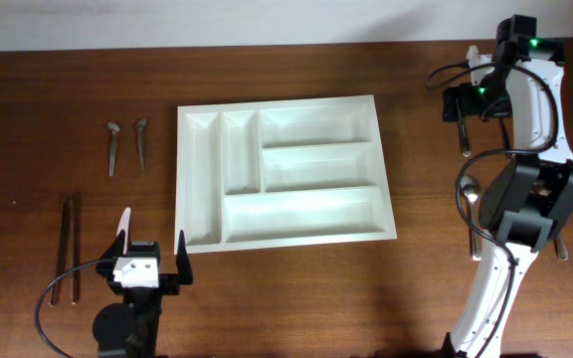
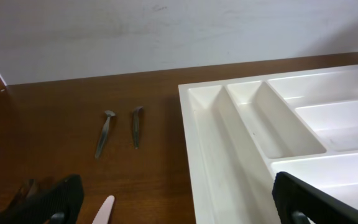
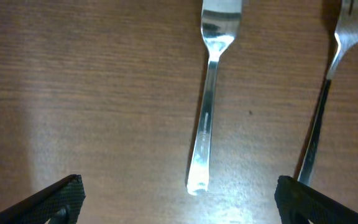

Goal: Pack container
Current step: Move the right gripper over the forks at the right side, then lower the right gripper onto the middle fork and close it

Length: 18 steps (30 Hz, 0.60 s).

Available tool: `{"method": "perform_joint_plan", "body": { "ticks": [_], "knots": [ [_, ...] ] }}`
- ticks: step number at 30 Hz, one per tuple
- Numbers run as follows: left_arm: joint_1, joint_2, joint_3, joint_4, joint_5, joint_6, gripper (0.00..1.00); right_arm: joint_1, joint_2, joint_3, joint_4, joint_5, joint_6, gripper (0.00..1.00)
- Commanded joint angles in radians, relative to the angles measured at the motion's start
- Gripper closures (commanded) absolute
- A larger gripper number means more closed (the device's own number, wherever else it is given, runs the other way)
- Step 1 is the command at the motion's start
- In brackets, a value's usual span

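Note:
The container (image 1: pixel 282 169) is a large white tray with several compartments, all bare, lying mid-table; its left part shows in the left wrist view (image 2: pixel 278 130). My left gripper (image 1: pixel 152 239) hovers open at the near edge, just left of the tray's front-left corner, holding nothing (image 2: pixel 185 208). A pale pointed tip (image 2: pixel 104 208) shows between its fingers. My right gripper (image 1: pixel 466 107) hangs open at the far right, over a shiny utensil handle (image 3: pixel 207 118) with a fork (image 3: pixel 328 81) beside it (image 3: pixel 179 199).
Two small spoons (image 1: pixel 112 147) (image 1: pixel 140 141) lie left of the tray. Two long dark sticks (image 1: pixel 68 249) lie at the far left. More cutlery (image 1: pixel 469 194) lies on the right, partly hidden by the right arm (image 1: pixel 525 199).

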Motion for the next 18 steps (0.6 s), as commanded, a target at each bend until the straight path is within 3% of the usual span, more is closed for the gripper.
{"method": "perform_joint_plan", "body": {
  "ticks": [1, 7, 18],
  "knots": [
    [0.002, -0.007, -0.006, 0.000, -0.010, 0.016, 0.01, 0.015, 0.026, 0.019, 0.015, 0.020, -0.003, 0.01],
    [0.002, -0.007, -0.006, 0.000, -0.010, 0.016, 0.01, 0.002, 0.074, 0.019, 0.027, 0.008, 0.121, 0.01],
    [0.002, -0.007, -0.006, 0.000, -0.010, 0.016, 0.01, -0.013, 0.089, 0.019, 0.012, -0.048, 0.092, 0.01]
  ]
}}
